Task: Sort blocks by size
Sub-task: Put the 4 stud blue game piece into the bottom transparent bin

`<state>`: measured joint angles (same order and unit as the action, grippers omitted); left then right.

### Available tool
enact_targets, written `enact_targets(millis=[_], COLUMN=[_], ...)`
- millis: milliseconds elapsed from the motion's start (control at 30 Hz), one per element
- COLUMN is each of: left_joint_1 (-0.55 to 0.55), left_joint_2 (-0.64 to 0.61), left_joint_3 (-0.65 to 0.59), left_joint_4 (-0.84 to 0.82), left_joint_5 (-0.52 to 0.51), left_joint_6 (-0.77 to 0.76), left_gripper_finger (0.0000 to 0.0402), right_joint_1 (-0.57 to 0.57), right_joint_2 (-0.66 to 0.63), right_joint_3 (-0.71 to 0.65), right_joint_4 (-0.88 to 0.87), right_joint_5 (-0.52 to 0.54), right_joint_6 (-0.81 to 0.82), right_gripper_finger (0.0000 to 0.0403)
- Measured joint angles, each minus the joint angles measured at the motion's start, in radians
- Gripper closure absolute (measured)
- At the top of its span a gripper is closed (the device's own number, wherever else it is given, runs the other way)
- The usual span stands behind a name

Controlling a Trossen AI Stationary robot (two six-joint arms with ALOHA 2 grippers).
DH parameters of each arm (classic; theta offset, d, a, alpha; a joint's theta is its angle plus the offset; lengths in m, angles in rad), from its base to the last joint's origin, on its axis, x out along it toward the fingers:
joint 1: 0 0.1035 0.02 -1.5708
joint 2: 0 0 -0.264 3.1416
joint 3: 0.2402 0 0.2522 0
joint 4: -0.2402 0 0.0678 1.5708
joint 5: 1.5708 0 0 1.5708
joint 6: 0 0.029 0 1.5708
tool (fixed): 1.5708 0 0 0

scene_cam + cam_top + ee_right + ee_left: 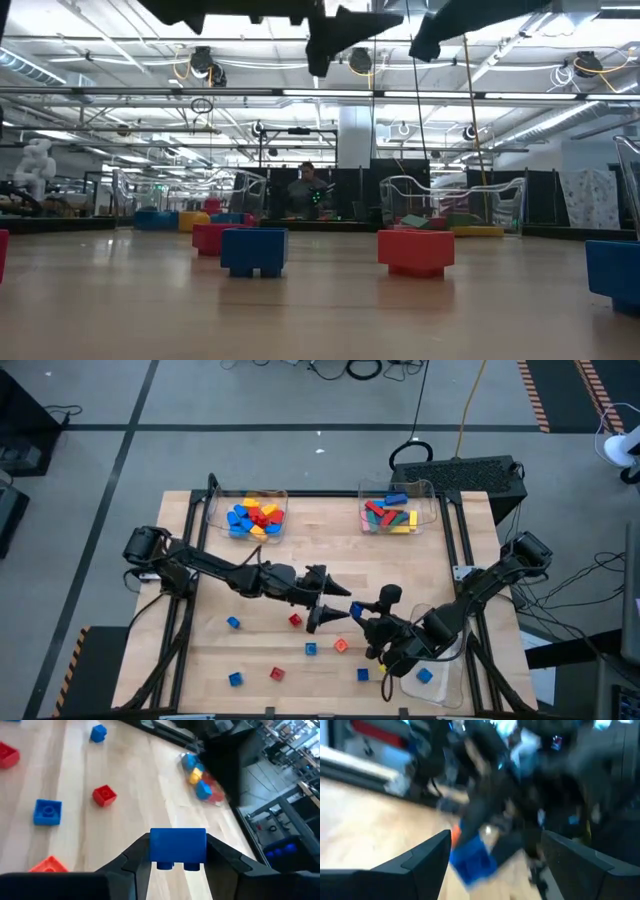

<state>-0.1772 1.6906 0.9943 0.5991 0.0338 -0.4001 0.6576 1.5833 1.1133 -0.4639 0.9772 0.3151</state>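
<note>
My right gripper (362, 611) is shut on a small blue block (177, 847), above the middle of the table near its front. My left gripper (344, 603) is open and points toward the table's right. Its tips stand just left of that block, which shows blurred between the fingers in the left wrist view (470, 860); I see no touch. Several loose blocks rest on the table: blue (233, 622), red (295, 620), blue (311, 649), orange (341, 646). My right gripper pinches the blue block by two opposite sides (156, 845) between its two fingers. The fingers come from the table's right, pointing left. The block is lifted clear of the table and sits level in the hold.
A clear tray (214, 512) at the far left holds small blocks. A clear tray (432, 500) at the far right holds longer bars. A third clear tray (447, 690) with one blue block lies at the near right, under my right arm. More loose blocks lie along the near edge (277, 674).
</note>
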Motion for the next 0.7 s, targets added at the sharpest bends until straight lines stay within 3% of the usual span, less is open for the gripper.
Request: enact_targets(millis=[100, 200, 300, 467, 700], left_joint_1=[0.000, -0.008, -0.032, -0.102, -0.222], left_joint_2=[-0.019, -0.080, -0.132, -0.214, -0.298], left_joint_3=[-0.004, -0.001, -0.003, -0.002, -0.003], left_joint_4=[-0.071, -0.245, -0.477, -0.713, -1.089], left_joint_5=[0.080, 0.085, -0.020, -0.248, -0.482], left_joint_6=[0.024, 0.068, 0.098, 0.092, -0.109], left_gripper_finger=[0.0093, 0.0093, 0.0093, 0.0093, 0.0093], right_joint_1=[0.017, 0.055, 0.106, 0.209, 0.342], right_joint_2=[-0.016, -0.026, -0.035, -0.034, -0.034], right_joint_3=[0.004, 0.039, 0.098, 0.159, 0.155], right_joint_4=[-0.060, -0.192, -0.366, -0.552, -0.663], right_joint_5=[-0.024, -0.097, -0.175, -0.304, -0.489], right_joint_6=[0.074, 0.207, 0.376, 0.623, 0.952], right_gripper_finger=[0.0266, 0.0266, 0.0266, 0.0266, 0.0266])
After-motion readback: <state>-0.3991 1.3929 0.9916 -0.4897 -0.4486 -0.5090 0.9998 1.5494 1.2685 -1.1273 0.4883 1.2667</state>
